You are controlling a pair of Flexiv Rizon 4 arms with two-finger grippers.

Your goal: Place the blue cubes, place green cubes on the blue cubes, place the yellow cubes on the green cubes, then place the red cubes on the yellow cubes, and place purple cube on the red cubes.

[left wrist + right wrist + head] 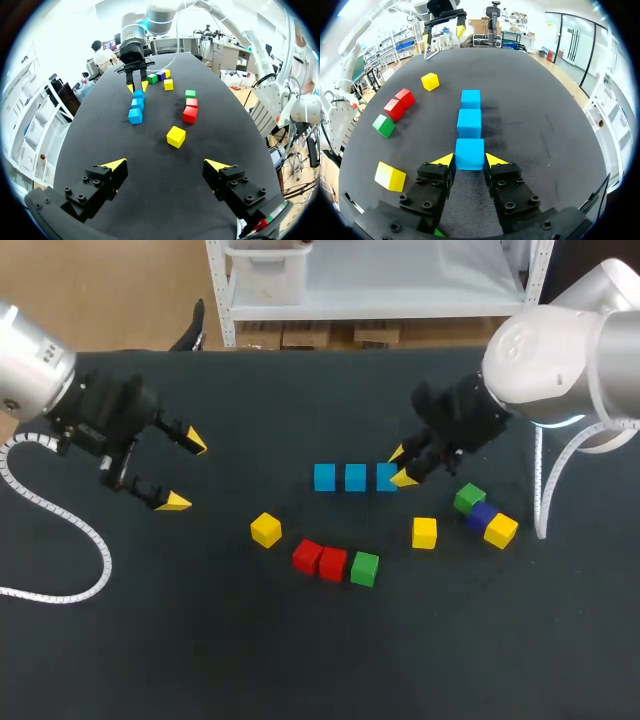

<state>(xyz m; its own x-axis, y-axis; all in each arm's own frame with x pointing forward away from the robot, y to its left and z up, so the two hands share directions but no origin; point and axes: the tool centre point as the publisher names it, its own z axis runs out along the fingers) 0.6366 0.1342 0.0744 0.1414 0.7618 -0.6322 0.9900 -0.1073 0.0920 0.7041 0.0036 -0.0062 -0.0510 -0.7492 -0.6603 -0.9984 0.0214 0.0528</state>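
Placement of the row's last cube: the small matte blue cube [469,154] sits on the black tabletop [300,660] near its centre. It is in line with two other blue cubes [355,477] and just apart from the nearer one. The fingers of the right gripper [470,160] press its two opposite sides, their yellow tips against the cube's near half.

Judged step: release. The fingers should part evenly and only slightly, then draw up and back along their own axis. Neither tip should drag the cube out of line or nudge its neighbour, since a straight, evenly spaced row must bear the green layer.

Toward the tabletop's right edge, a green cube [469,498], a purple cube [483,515] and a yellow cube [500,530] touch in a diagonal. Toward the edge nearest the robot, two red cubes [307,556] touch a second green cube [364,568], with lone yellow cubes [265,529] on either side of that group.

The left gripper [184,472] hangs over the tabletop's left side, fingers spread wide and holding nothing, well apart from every cube.
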